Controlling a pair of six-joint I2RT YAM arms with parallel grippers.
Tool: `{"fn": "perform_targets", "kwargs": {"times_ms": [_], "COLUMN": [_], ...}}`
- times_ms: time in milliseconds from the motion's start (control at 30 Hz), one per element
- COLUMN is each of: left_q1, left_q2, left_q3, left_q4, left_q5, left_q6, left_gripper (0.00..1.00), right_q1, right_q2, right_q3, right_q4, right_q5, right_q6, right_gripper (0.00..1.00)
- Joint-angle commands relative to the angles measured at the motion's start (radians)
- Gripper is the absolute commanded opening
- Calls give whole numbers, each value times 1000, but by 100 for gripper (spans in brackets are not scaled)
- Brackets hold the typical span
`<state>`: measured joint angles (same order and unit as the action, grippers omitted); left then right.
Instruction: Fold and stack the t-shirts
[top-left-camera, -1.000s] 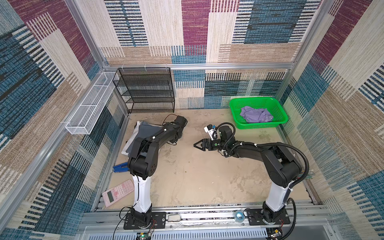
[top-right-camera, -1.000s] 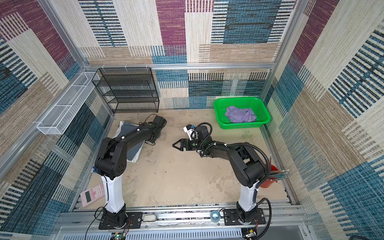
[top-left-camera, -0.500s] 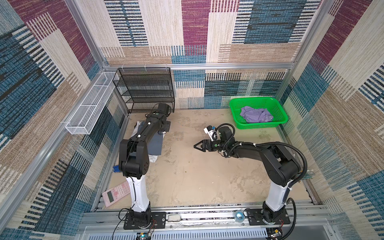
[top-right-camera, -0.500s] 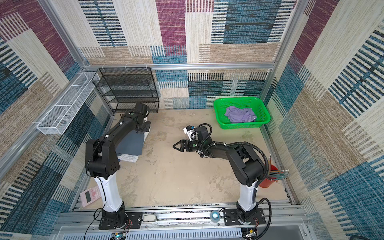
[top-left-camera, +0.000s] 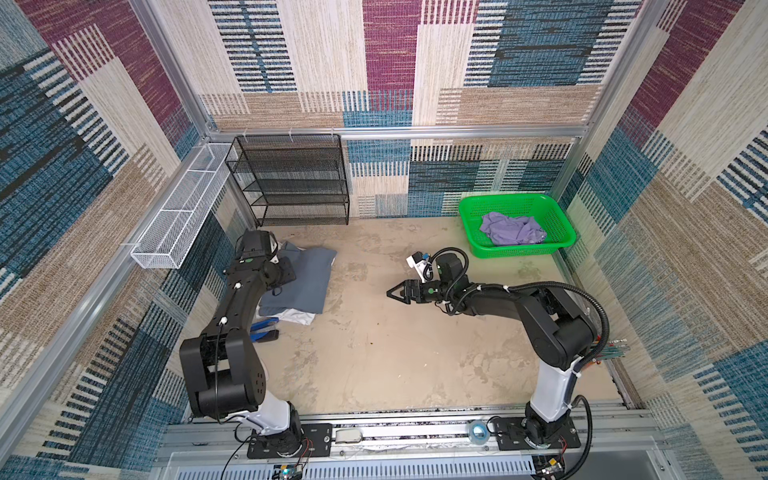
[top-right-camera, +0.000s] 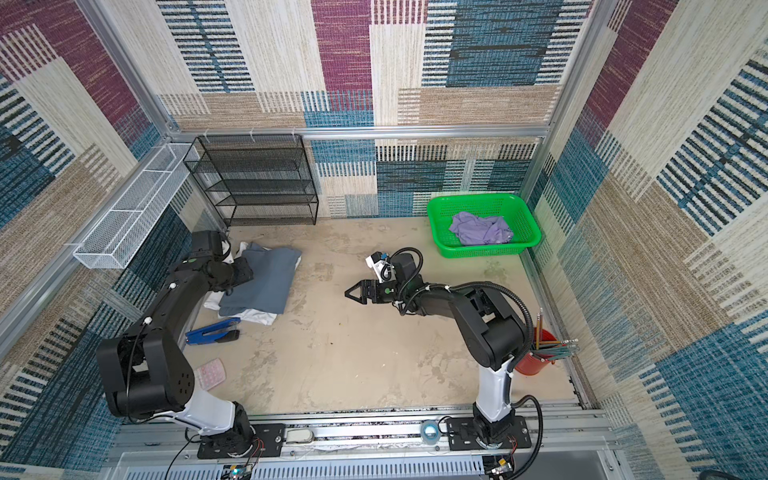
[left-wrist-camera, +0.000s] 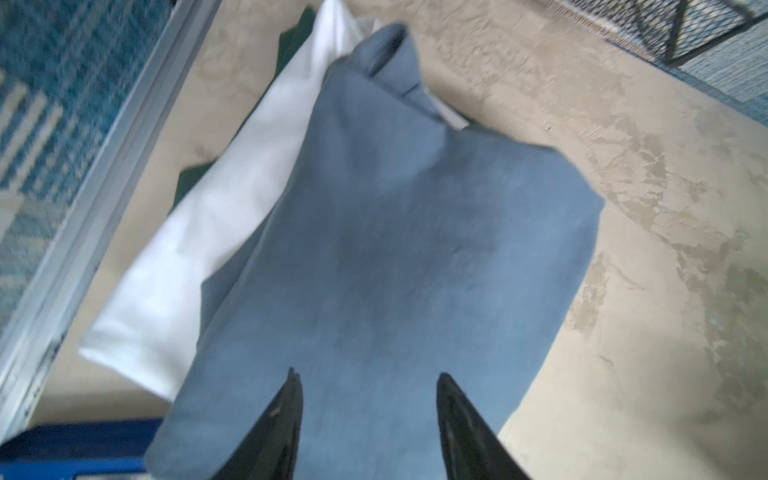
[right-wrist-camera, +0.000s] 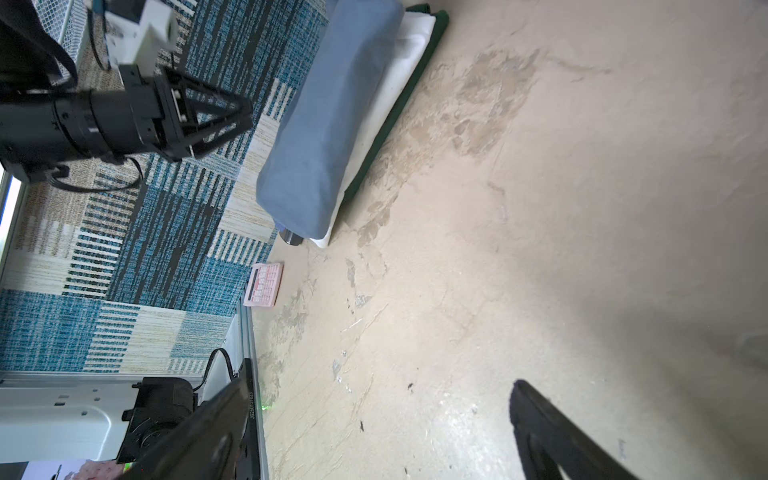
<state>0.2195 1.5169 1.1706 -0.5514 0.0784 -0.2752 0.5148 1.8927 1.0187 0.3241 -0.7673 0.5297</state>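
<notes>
Slate-blue tee (top-left-camera: 307, 278): folded, far left on table (top-left-camera: 374, 353), atop white cloth (top-left-camera: 297, 316)
Lavender tee (top-left-camera: 513, 228): crumpled in green basket (top-left-camera: 557, 216) (far right)
Left claw (left-wrist-camera: 368, 374): half open, empty
Right claw (top-left-camera: 392, 293): wide open, empty

bare floor (top-left-camera: 361, 332) between stack (top-left-camera: 309, 278) and basket (top-left-camera: 515, 251)

**Inventory count, bench**

T-shirts: two, a blue-grey t-shirt (top-left-camera: 309, 274) and a lavender t-shirt (top-left-camera: 513, 228).
Other folded cloths: two, a white cloth (top-left-camera: 297, 316) and a dark green cloth (right-wrist-camera: 434, 29).
One each: green basket (top-left-camera: 557, 245), black mesh rack (top-left-camera: 291, 178), white wire tray (top-left-camera: 178, 216), blue stapler (top-right-camera: 212, 330), pink calculator (top-right-camera: 212, 374), red cup (top-right-camera: 530, 361).
</notes>
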Motion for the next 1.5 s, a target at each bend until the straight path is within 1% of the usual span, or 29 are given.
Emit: {"fn": "perform_targets", "kwargs": {"times_ms": [0, 100, 200, 300, 467, 567, 667, 833, 933, 1000, 1067, 1200, 1267, 1433, 1467], "left_q1": [93, 161, 189, 224, 247, 264, 265, 264, 264, 264, 262, 262, 262, 259, 258], "left_q2": [-51, -25, 37, 108, 149, 192, 201, 186, 194, 195, 191, 173, 162, 130, 123], "left_q3": [-82, -76, -33, 5, 0, 0, -15, -37, -38, -42, -43, -36, -25, 20, 35], "left_q4": [43, 27, -15, -41, -35, -24, 3, 10, -2, -2, -1, -11, -26, -81, -98], "left_q5": [56, 97, 103, 162, 148, 223, 282, 300, 309, 312, 318, 344, 358, 354, 345], "left_q6": [-94, -73, -26, 7, 56, 75, 90, 91, 86, 79, 71, 60, 60, 67, 72], "left_gripper": [57, 60, 62, 62, 63, 63, 63, 57, 52, 47, 36, 23, 13, 0, 0], "right_q1": [0, 1, 0, -1, -6, -10, -13, -16, -16, -16, -16, -16, -18, -18, -18], "right_q2": [23, 54, 74, 80, 92, 95, 86, 85, 90, 87, 81, 74, 72, 63, 62], "right_q3": [24, 47, 55, 55, 61, 70, 73, 72, 72, 72, 68, 62, 60, 55, 56], "right_q4": [37, 24, 27, 37, 43, 40, 33, 36, 38, 38, 38, 35, 34, 32, 31], "right_q5": [-35, -58, -69, -72, -82, -90, -89, -90, -95, -95, -93, -92, -92, -90, -91], "right_q6": [-4, -16, -20, -17, -16, -18, -24, -23, -22, -23, -24, -28, -29, -29, -29], "right_gripper": [99, 99, 99, 99, 99, 99, 99, 99, 99, 99, 99, 99, 99, 99, 99]}}
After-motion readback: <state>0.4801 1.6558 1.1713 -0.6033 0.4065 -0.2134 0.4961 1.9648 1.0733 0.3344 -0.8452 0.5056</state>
